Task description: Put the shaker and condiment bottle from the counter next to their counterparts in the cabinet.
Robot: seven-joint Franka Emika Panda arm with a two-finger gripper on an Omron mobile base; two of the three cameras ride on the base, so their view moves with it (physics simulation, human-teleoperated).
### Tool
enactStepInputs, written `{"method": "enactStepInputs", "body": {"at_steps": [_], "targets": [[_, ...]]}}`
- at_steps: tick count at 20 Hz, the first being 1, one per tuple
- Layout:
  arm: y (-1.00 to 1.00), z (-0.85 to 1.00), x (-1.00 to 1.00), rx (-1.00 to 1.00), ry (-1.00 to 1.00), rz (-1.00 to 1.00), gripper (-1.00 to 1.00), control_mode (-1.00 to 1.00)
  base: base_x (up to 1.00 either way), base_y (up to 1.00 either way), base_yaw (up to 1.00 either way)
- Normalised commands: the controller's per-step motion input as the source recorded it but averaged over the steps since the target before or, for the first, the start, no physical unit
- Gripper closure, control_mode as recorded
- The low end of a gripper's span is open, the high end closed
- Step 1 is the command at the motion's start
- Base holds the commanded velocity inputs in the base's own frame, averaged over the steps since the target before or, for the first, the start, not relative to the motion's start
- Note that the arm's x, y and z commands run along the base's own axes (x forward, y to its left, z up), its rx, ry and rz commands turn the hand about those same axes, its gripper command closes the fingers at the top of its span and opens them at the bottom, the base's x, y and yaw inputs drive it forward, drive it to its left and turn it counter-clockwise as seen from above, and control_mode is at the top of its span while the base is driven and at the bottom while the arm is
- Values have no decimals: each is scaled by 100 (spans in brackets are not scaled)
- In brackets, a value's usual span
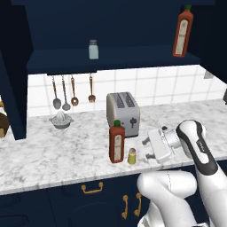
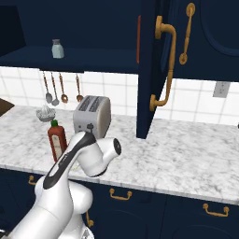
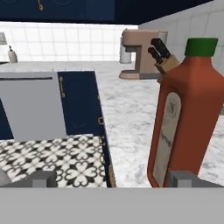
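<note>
The hand point(image 1: 147, 148) hovers fully open and empty, level with the shaker point(image 1: 131, 156) and bottle point(image 1: 117, 142), which stand near the front edge of the counter point(image 1: 53, 155). The two sit just beside each other, so a sideways approach could knock the tall bottle over or push the shaker off. In the right view the arm hides the shaker and part of the bottle.

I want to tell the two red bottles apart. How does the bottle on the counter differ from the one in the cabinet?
The condiment bottle stands low on the counter, beside the yellow shaker. The counterpart bottle stands high on the cabinet shelf, far right, alone. Both are upright, red-orange, green-capped, with a pale label.
</note>
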Motion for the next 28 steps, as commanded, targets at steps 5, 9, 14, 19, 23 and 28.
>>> {"method": "enactStepInputs", "body": {"at_steps": [5, 9, 14, 19, 23, 28], "targets": [[0, -14, 29, 0, -12, 0, -100, -100, 0, 0, 0], [0, -23, 13, 0, -3, 0, -100, -100, 0, 0, 0], [0, -43, 14, 0, -8, 1, -100, -100, 0, 0, 0], [0, -38, 16, 0, -10, 0, -100, -100, 0, 0, 0], [4, -34, 15, 0, -3, 0, -100, -100, 0, 0, 0], [43, -8, 8, 0, 0, 0, -100, -100, 0, 0, 0]]}}
